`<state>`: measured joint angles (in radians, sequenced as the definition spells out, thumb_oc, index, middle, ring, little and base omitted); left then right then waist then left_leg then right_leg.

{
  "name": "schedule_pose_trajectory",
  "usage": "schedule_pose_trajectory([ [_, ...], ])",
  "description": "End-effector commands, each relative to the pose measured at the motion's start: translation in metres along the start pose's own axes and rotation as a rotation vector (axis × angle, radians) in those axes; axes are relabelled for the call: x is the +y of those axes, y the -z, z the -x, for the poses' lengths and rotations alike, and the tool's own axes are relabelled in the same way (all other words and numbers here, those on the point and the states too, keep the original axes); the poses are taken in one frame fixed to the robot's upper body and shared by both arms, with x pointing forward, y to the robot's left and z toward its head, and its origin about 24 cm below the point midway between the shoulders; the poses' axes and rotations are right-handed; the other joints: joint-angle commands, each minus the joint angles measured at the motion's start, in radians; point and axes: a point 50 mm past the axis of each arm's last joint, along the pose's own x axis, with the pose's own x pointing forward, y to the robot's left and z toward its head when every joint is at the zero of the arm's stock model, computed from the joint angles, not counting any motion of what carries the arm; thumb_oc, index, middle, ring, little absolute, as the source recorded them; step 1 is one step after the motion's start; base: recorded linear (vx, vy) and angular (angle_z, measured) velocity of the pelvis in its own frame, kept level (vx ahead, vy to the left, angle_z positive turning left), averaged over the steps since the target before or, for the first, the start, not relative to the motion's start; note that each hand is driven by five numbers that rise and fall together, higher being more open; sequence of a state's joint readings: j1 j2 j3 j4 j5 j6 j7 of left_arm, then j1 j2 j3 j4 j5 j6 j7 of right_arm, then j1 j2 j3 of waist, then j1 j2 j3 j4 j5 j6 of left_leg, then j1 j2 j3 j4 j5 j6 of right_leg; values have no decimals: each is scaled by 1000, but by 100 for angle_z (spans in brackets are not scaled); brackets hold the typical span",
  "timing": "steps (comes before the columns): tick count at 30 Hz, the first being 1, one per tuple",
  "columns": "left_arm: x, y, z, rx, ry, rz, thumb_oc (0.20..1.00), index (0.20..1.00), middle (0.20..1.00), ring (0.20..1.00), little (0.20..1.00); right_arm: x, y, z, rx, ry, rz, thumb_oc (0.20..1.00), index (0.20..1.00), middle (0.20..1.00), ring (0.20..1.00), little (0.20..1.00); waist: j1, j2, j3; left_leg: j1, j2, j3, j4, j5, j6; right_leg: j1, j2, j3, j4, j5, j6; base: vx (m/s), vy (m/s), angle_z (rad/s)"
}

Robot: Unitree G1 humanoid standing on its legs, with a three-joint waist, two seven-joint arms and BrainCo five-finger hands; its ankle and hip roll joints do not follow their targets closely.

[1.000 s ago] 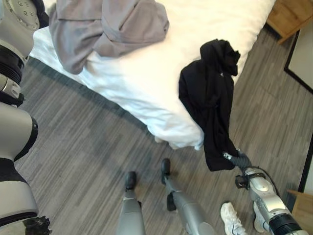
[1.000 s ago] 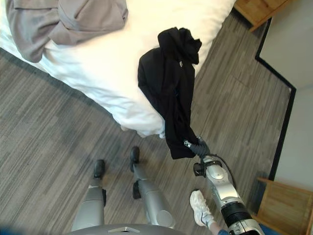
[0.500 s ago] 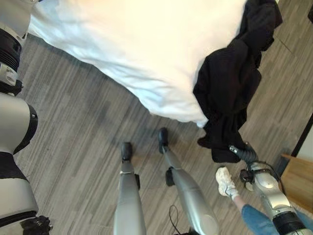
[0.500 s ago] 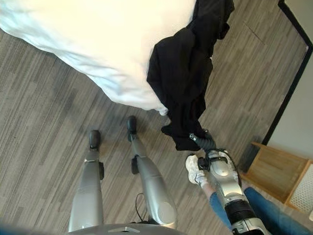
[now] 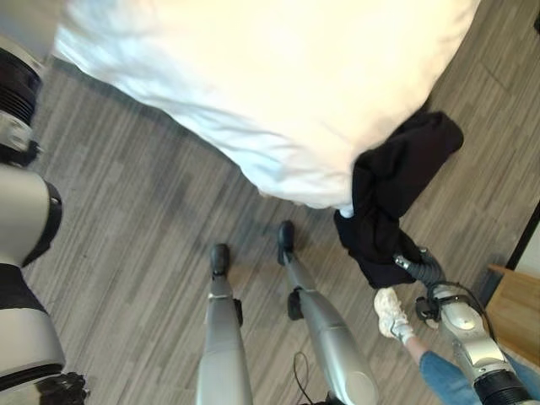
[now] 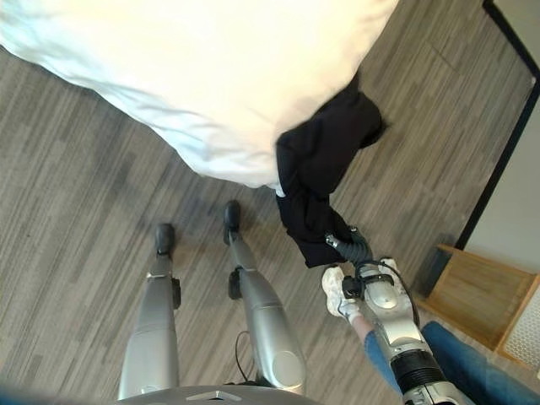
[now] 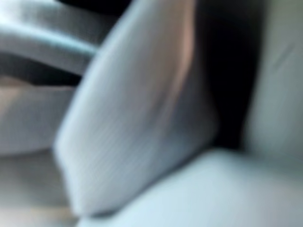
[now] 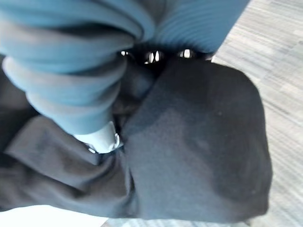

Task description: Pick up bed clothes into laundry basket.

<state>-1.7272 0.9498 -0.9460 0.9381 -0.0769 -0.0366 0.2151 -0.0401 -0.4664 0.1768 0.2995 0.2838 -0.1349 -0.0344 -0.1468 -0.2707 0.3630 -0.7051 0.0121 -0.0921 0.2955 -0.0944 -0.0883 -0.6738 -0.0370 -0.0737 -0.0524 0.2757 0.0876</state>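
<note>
Right hand: the right hand sits at about five o'clock in the left eye view, fingers curled tight on the lower end of the black garment; the right wrist view shows dark cloth bunched against the hand
Left hand: its fingers cannot be read; the left wrist view is a close grey blur
Task's thing: the black garment hangs off the corner of the white bed, its upper fold touching the mattress edge at three o'clock, its lower part off the bed above the grey plank floor
Basket: no laundry basket to point at here, so the drop is some way off, by my judgement
Bystander: a person's white shoe and a leg in blue jeans stand just beside the right arm
Risk, snag: the upper fold may drag on the sheet and pull loose of the hold, since only one end is clamped
Risk, trailing: loose cloth may sweep the floor or catch underfoot while being carried
Risk, bystander: a swing of the right arm could brush the person's leg
</note>
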Motion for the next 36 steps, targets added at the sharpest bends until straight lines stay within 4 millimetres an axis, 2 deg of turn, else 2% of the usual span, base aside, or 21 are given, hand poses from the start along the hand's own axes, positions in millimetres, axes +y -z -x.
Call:
schedule_pose_trajectory([
  [1,-37,-17,13,-102,113,194,200,200,200,200,200,-25,0,10,0,51,60,200,200,200,200,200,16,72,53,183,34,-86,-383,245,43,144,-52,-26,-35,4,91,-36,-1,4],
  [2,-37,-16,13,-101,112,194,200,200,200,200,200,-25,0,10,0,51,61,200,200,200,200,200,12,72,51,179,30,-87,-383,251,43,141,-55,-27,-35,7,92,-51,-3,7],
  [4,-58,-15,36,-137,147,367,200,200,200,200,200,-19,5,12,15,44,49,200,200,200,200,200,41,87,60,218,28,-86,-383,242,42,181,-59,-32,-35,-1,87,-28,-5,6],
  [5,-58,-14,37,-135,146,367,200,200,200,200,200,-19,5,12,15,43,51,200,200,200,200,200,36,88,57,213,24,-88,-383,248,43,178,-63,-34,-35,2,88,-13,-1,3],
  [6,-70,-8,51,-129,161,459,200,200,200,200,200,-17,9,13,31,46,43,200,200,200,200,200,50,94,61,232,20,-86,-383,247,43,197,-65,-34,-35,-1,86,-5,9,4],
  [7,-86,1,81,-121,184,606,200,200,200,200,200,-16,14,17,47,59,43,200,200,200,200,200,75,110,64,268,12,-83,-383,242,43,235,-72,-37,-35,-7,82,0,0,0],
  [9,-108,20,116,-40,217,724,200,200,200,200,200,-19,18,20,68,86,43,200,200,200,200,200,102,129,68,313,8,-78,-383,233,43,281,-76,-38,-35,-19,74,18,9,-8],
  [10,-108,21,117,-37,216,724,200,200,200,200,200,-19,18,20,69,84,46,200,200,200,200,200,97,129,66,310,5,-80,-383,237,43,278,-78,-40,-35,-17,75,24,8,-14],
  [12,-130,52,165,118,229,839,200,200,200,200,200,-26,20,23,77,127,39,200,200,200,200,200,130,150,58,361,-1,-76,-383,226,44,328,-84,-36,-35,-35,65,95,22,-8],
  [13,-146,75,214,268,249,919,200,200,200,200,200,-32,21,26,82,161,30,200,200,200,200,200,150,172,32,410,-13,-73,-383,219,46,378,-91,-38,-35,-50,56,150,43,-6],
  [15,-155,96,267,449,207,1036,200,200,200,200,200,-42,18,30,62,213,8,200,200,200,200,200,175,193,0,457,-19,-81,-383,214,49,430,-98,-50,-26,-70,50,118,13,-2],
  [16,-155,97,268,451,207,1036,200,200,200,200,200,-42,18,30,62,212,9,200,200,200,200,200,172,193,-2,454,-21,-82,-383,217,50,429,-100,-51,-27,-67,50,100,-3,9],
  [18,-154,110,312,601,151,1118,200,200,200,200,200,-53,15,34,48,271,-6,200,200,200,200,200,196,212,-48,508,-28,-93,-383,207,57,488,-105,-63,-18,-91,44,135,20,22],
  [20,-151,122,340,700,101,1126,200,200,200,200,200,-66,3,34,-3,331,-9,200,200,200,200,200,213,227,-95,562,-31,-103,-383,203,64,542,-114,-77,-3,-112,42,119,16,32],
  [21,-151,122,341,700,101,1125,200,200,200,200,200,-66,3,34,-3,331,-9,200,200,200,200,200,213,227,-95,562,-31,-104,-383,203,64,542,-115,-78,-3,-112,42,128,17,36],
  [22,-145,126,354,745,70,1118,200,200,200,200,200,-78,-11,36,-64,382,-7,200,200,200,200,200,227,237,-140,606,-34,-112,-383,196,70,588,-120,-88,10,-133,41,121,25,31],
  [25,-130,131,367,775,-28,1101,200,200,200,200,200,-91,-33,41,-167,469,-18,200,200,200,200,200,253,244,-209,663,-37,-114,-383,181,76,648,-126,-107,11,-149,43,103,11,19],
  [31,-130,131,367,775,-28,1100,200,200,200,200,200,-91,-33,41,-167,469,-18,200,200,200,200,200,253,245,-208,664,-37,-114,-383,180,76,649,-126,-107,10,-149,43,20,5,7],
  [32,-103,135,365,727,-127,1011,200,200,200,200,200,-114,-51,56,-262,632,-38,200,200,200,200,200,278,247,-302,707,-45,-119,-383,172,77,708,-136,-130,15,-168,42,144,24,-5],
  [33,-93,135,371,725,-143,969,200,200,200,200,200,-121,-60,65,-315,695,-61,200,200,200,200,200,284,247,-338,735,-46,-122,-383,157,83,742,-135,-137,10,-181,39,182,15,-8],
  [36,-89,131,374,722,-142,954,200,200,200,200,200,-119,-68,67,-351,704,-51,200,200,200,200,200,290,242,-364,760,-45,-121,-383,142,88,770,-132,-137,2,-190,37,72,-11,12],
])
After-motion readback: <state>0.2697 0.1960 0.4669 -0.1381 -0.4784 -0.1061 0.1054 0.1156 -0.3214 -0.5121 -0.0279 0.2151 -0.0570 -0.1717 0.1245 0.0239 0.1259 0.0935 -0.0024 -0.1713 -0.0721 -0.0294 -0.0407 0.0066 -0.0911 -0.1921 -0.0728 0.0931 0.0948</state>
